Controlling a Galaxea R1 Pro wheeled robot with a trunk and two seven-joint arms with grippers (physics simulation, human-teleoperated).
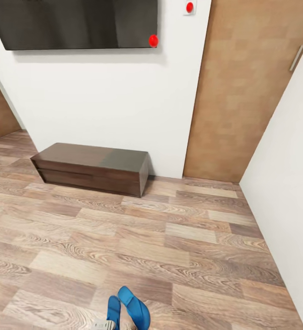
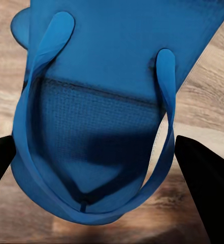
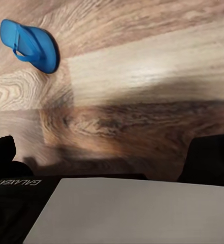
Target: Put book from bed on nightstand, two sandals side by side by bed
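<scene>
One bright blue sandal point(image 2: 106, 76) looms close in the left wrist view, toe end toward the camera, raised above the wood floor. My left gripper point(image 2: 94, 152) is shut on it, a dark finger point(image 2: 0, 162) pressing each side. In the right wrist view the second sandal point(image 3: 30, 44) lies flat on the floor, well away from my right gripper point(image 3: 106, 157), which is open and holds nothing. The head view has a blue sandal point(image 1: 135, 306) at its bottom edge, beside a narrower blue shape point(image 1: 113, 314). The book, bed and nightstand are out of view.
A long low dark brown cabinet point(image 1: 94, 168) stands against the white wall under a wall-mounted screen point(image 1: 78, 23). A light wooden door point(image 1: 247, 91) is at the right, next to a white side wall point(image 1: 289, 192). Wood-plank floor point(image 1: 146, 238) spreads between me and the cabinet.
</scene>
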